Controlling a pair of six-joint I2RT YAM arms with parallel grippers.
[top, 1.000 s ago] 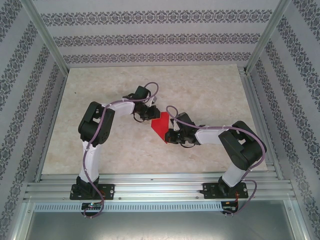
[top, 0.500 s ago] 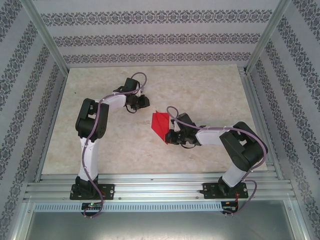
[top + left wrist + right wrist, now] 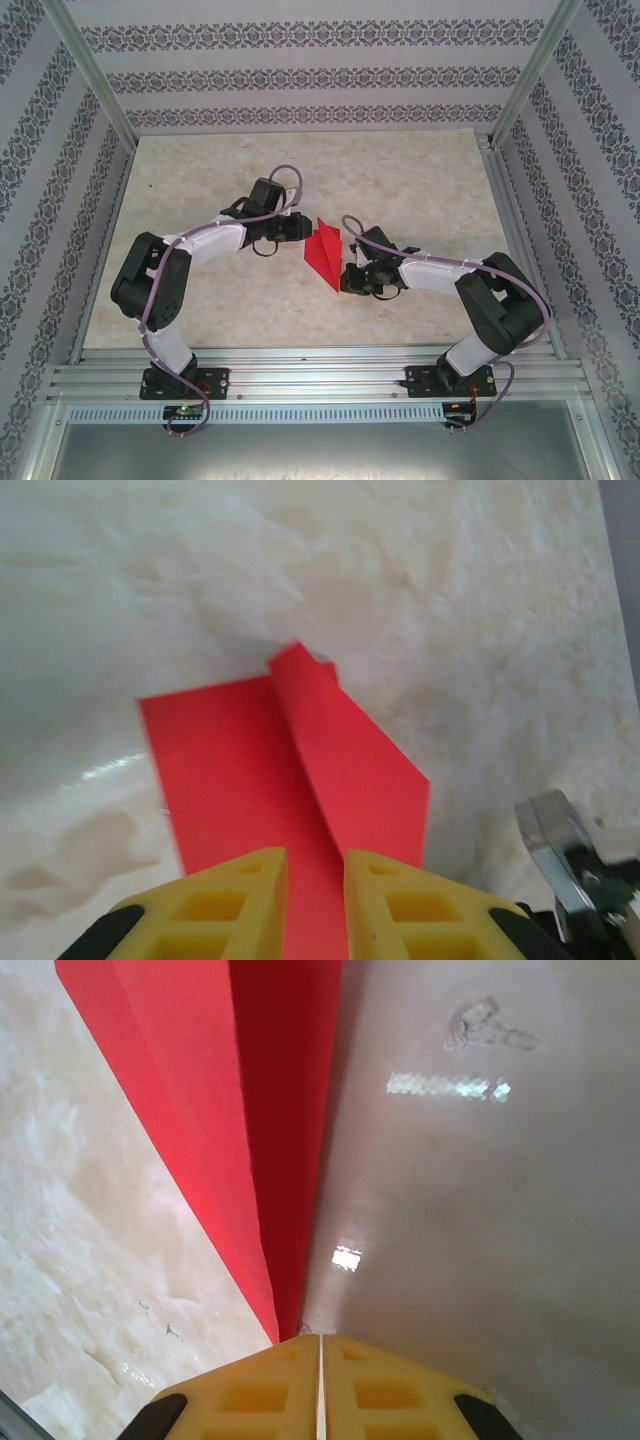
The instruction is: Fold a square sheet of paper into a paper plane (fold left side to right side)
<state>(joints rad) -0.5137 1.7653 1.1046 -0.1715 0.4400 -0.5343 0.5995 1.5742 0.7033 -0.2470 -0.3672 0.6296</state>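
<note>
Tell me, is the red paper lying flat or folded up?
Folded: the red paper is a narrow pointed shape with overlapping flaps along a crease.

The top camera is looking down from behind the near edge over the whole table [image 3: 420,180]. Both wrist cameras are peering in close at the paper [image 3: 324,253], which all three are sharing.

My top feed is bright and evenly lit from overhead, with soft shadows. On the right wrist feed, white glare spots mark the table [image 3: 480,1240] toward one o'clock and near centre. The left wrist feed looks washed out and soft toward eleven o'clock, and the red paper [image 3: 230,770] is oversaturated.
</note>
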